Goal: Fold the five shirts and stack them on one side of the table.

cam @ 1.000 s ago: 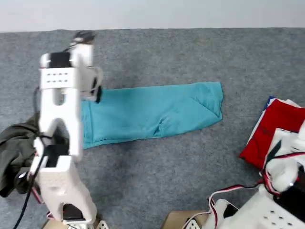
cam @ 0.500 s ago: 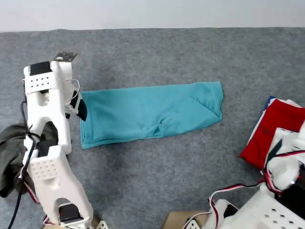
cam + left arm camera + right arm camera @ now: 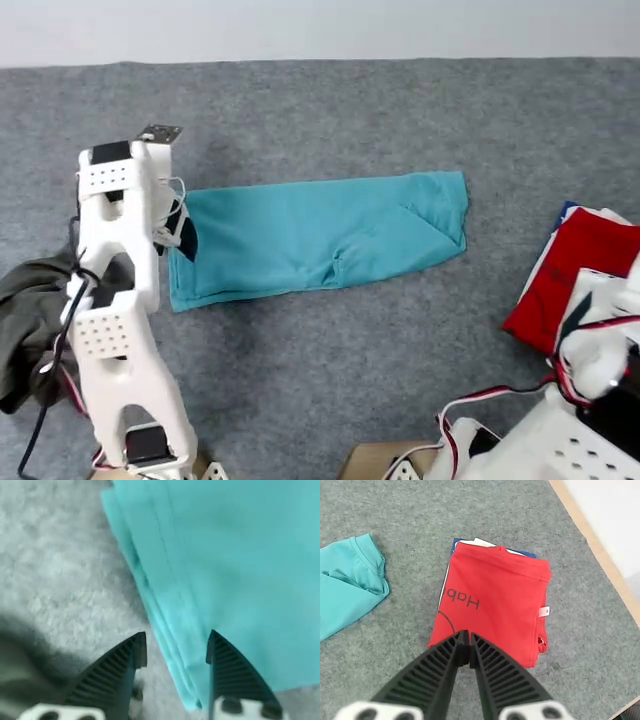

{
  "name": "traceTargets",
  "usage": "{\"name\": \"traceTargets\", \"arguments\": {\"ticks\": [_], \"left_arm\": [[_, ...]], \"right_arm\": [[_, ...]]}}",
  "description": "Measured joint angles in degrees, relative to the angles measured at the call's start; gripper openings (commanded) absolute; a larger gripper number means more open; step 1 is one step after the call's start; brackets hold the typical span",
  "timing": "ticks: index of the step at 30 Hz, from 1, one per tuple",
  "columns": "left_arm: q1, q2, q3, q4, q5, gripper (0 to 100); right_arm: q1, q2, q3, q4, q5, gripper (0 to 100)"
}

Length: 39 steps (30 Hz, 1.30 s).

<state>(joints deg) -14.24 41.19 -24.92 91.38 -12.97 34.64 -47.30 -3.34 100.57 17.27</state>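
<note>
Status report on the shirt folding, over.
Left claw open at end of teal shirt. Right claw shut above red shirt. Dark shirt heaped aside, unfolded.

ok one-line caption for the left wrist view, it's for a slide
Left gripper, fingers open, above the layered edge of the folded teal shirt on the grey table.

dark shirt [image 3: 20, 300] cut off at the edge, red shirt [image 3: 572, 268] partly behind the right arm [image 3: 600, 365]
</note>
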Motion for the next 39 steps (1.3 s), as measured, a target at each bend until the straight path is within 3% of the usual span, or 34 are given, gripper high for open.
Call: {"name": "traceTargets", "arguments": {"ticks": [6, 12, 21, 31, 35, 39], "left_arm": [[0.4, 4.0, -1.0, -1.9, -0.2, 19], [1.1, 8.4, -6.8, 1.8, -0.2, 0], [0.9, 12.7, -15.5, 8.1, -0.1, 0], [-7.4, 6.9, -14.9, 7.7, -0.2, 0], [-6.9, 3.0, -11.2, 7.6, -1.8, 0], [-2.1, -2.5, -6.2, 7.6, -2.6, 0]], "right_arm": [[0.0, 0.0, 0.0, 0.0, 0.0, 1.0], [0.0, 0.0, 0.0, 0.0, 0.0, 1.0], [0.0, 0.0, 0.0, 0.0, 0.0, 1.0], [0.0, 0.0, 0.0, 0.0, 0.0, 1.0], [0.0, 0.0, 0.0, 0.0, 0.0, 1.0], [0.0, 0.0, 0.0, 0.0, 0.0, 1.0]]}}
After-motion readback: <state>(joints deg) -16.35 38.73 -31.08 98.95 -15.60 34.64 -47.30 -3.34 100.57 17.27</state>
